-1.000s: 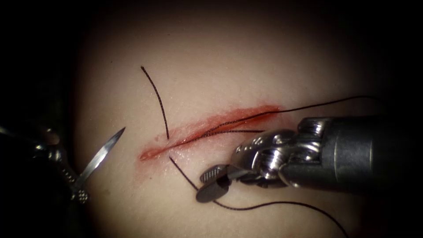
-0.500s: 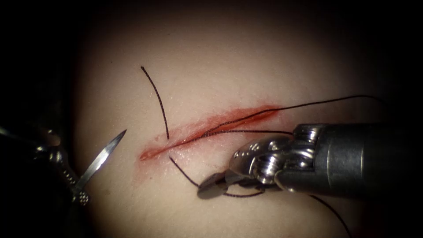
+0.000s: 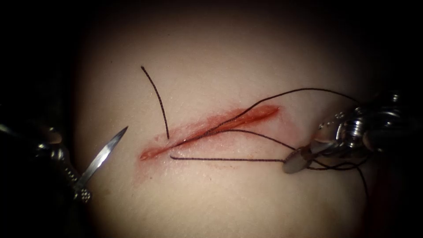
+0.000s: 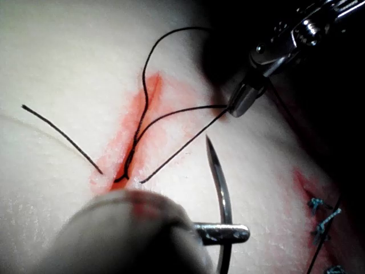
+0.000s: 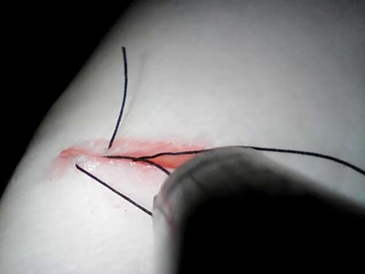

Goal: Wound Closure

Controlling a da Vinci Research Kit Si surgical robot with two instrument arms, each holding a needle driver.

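Where the endoscope view darkens at its left edge, the left tool point(image 3: 81, 194) is half lost in shadow, but its jaws are seen clamped on the needle point(image 3: 102, 155) near the tail end; the point is up and free, clear of the tissue point(image 3: 211, 57), left of the cut point(image 3: 211, 128). In the left wrist view the needle point(image 4: 219, 182) is gripped by narrow jaws, its lower curve cut off by the frame. The right tool point(image 3: 299, 159) is closed on the thread point(image 3: 224, 159) right of the cut (strand drawn taut from below the cut's left end). A loose thread tail point(image 3: 155, 99) lies above the cut. In the right wrist view the jaws are hidden behind the shaft.
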